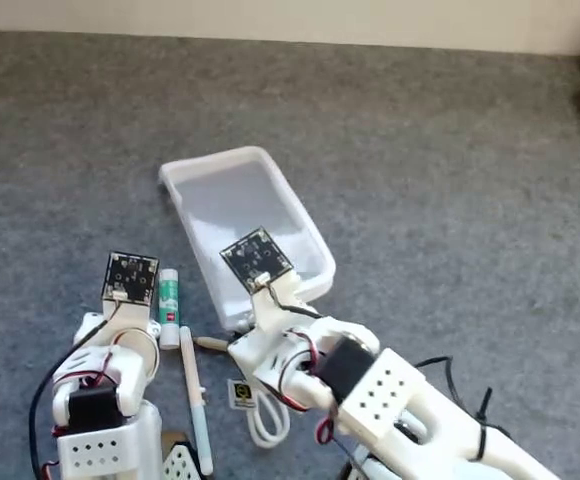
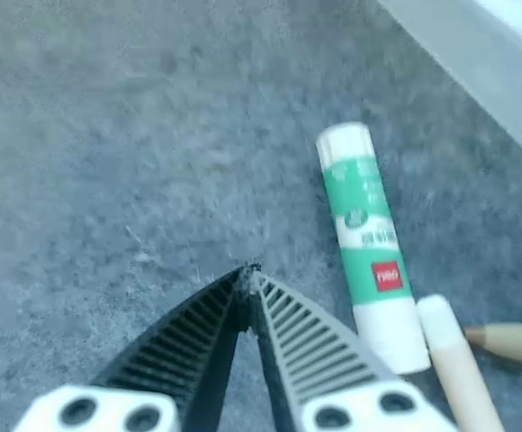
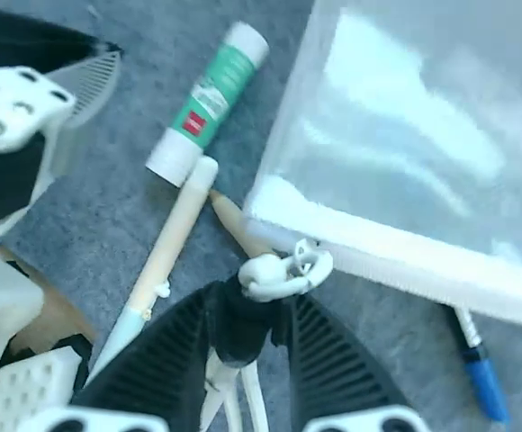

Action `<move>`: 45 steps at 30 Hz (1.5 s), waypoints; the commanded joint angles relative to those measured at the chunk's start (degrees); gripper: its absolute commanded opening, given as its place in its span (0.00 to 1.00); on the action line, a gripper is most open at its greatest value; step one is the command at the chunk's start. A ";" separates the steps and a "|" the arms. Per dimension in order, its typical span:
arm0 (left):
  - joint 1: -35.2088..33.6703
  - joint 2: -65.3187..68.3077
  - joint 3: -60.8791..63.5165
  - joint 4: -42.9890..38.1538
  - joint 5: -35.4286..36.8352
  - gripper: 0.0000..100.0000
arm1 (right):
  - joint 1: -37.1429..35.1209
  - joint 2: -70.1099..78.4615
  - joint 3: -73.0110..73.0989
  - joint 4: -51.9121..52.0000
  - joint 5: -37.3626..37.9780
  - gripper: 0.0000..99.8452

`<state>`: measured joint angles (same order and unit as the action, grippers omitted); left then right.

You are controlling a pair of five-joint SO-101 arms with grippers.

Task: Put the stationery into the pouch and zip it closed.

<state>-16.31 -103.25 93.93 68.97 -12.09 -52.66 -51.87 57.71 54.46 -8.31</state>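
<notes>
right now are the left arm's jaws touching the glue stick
Apart. The left wrist view shows bare carpet between the left gripper, jaws shut, and the glue stick lying beside it.

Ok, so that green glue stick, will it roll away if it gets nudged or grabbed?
Probably rolls easily: the glue stick is a round tube lying on its side, though the fuzzy grey carpet may slow it. It looks stiff and light, so a grasp shouldn't squash it. Its smooth label might slip.

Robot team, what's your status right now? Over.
Left gripper jaws shut, empty, beside glue stick. Right gripper jaws shut on white cord at pouch edge. Pen, pencil on carpet, outside pouch.
</notes>
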 commanded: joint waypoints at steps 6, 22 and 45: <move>-0.22 -0.13 -13.23 -2.02 13.63 0.16 | -0.22 -8.75 -0.84 0.31 11.78 0.00; 7.96 -0.13 -20.44 -1.32 19.08 0.27 | 4.79 -11.82 -0.66 -7.43 16.09 0.00; 22.90 -0.13 -25.80 7.21 12.57 0.27 | 5.76 -11.91 2.77 -12.44 16.00 0.00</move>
<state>3.65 -103.87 70.99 75.56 1.89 -47.74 -62.24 61.23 43.74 6.99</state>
